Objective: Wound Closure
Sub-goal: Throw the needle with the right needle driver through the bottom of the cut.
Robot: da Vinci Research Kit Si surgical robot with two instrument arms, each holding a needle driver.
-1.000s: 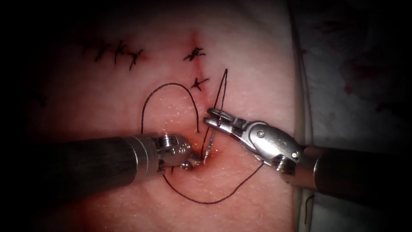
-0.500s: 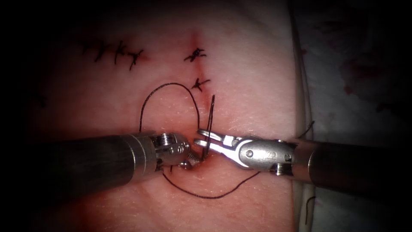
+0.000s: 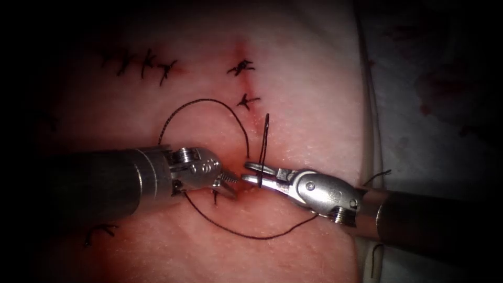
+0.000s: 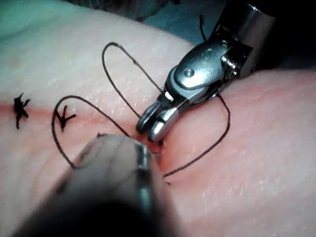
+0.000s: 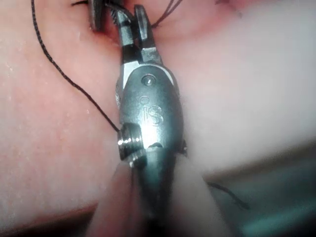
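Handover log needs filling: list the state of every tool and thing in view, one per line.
left tool: jaws open, holding nothing.
right tool: jaws open, not holding the needle.
needle: not gripped, mostly hidden low at the cut; whether its lower end is in the tissue can't be told.
thread: slack, looped on the tissue.
cut: upper part closed by two stitches.

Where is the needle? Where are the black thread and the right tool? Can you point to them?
needle (image 3: 264, 137): endoscope view, mostly hidden low at the cut.
thread (image 3: 201, 101): endoscope view, top of the big loop.
right tool (image 3: 255, 173): endoscope view, between its fingers.
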